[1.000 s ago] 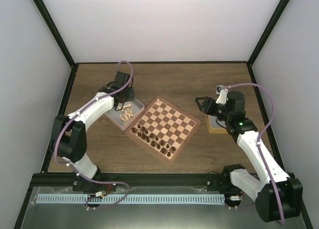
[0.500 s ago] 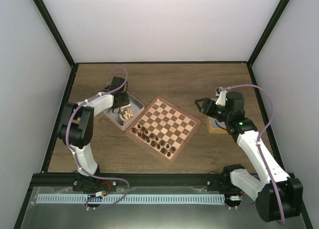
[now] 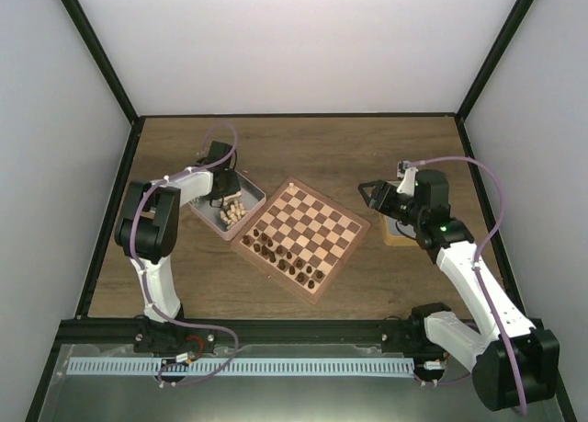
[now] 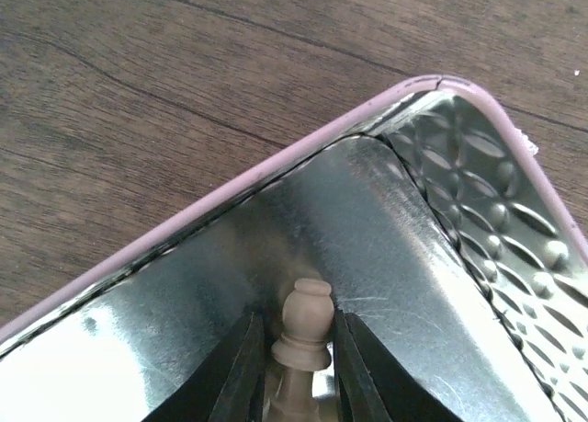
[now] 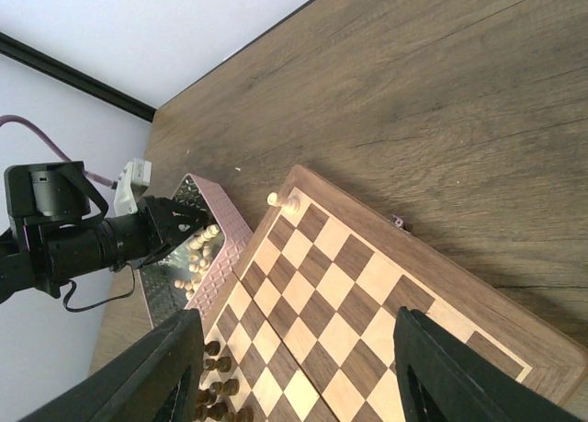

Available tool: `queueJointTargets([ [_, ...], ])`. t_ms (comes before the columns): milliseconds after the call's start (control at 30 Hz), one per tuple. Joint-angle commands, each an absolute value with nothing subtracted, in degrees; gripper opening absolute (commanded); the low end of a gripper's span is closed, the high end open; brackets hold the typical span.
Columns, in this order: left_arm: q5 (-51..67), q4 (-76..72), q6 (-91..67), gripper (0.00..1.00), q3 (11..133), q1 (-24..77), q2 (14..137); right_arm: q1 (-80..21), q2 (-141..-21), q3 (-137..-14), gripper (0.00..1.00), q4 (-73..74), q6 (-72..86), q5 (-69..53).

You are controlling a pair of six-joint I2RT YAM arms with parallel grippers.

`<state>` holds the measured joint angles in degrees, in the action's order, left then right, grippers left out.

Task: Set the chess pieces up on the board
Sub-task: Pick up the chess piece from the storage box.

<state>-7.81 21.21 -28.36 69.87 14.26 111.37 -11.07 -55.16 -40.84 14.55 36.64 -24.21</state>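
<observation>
Left arm [image 3: 147, 227] folded back, left pincer [image 4: 296, 348] clamped on chess piece [image 4: 306, 304] in tray [image 4: 478, 192] corner, right pincer [image 5: 303, 367] apart

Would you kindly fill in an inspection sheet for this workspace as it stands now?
Surface: wooden table.
Job's things: board carries dark pieces along one edge; beige pieces heaped in the tray; a lone piece lies at a board corner.
Clutter: tan-rimmed grey tray beneath the right arm.
Grippers: left gripper shut on a beige piece in the tray; right gripper open, empty.
Cables: purple cable along each arm.
Surroundings: white walls, black frame.
</observation>
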Motion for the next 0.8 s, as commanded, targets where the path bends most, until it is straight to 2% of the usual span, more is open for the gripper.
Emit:
queueJointTargets([
  [0, -7.69, 21.16, -28.43, 0.23, 71.28, 13.98, 112.95, -11.60, -54.29, -43.12, 0.59, 13.72, 37.31, -23.57],
  [200, -6.86, 19.60, -28.00, 0.11, 70.04, 13.97, 111.08, -11.66, -54.10, -43.02, 0.59, 13.69, 37.27, -23.53],
  [567, -4.88, 16.19, -29.64, 0.10, 63.85, 14.06, 96.56, -11.77, -53.83, -42.33, 0.59, 12.86, 37.52, -24.52],
  [767, 6.55, 12.51, -27.05, 0.10, 59.88, 14.14, 90.44, -11.97, -53.91, -41.98, 0.59, 11.84, 36.75, -27.38],
])
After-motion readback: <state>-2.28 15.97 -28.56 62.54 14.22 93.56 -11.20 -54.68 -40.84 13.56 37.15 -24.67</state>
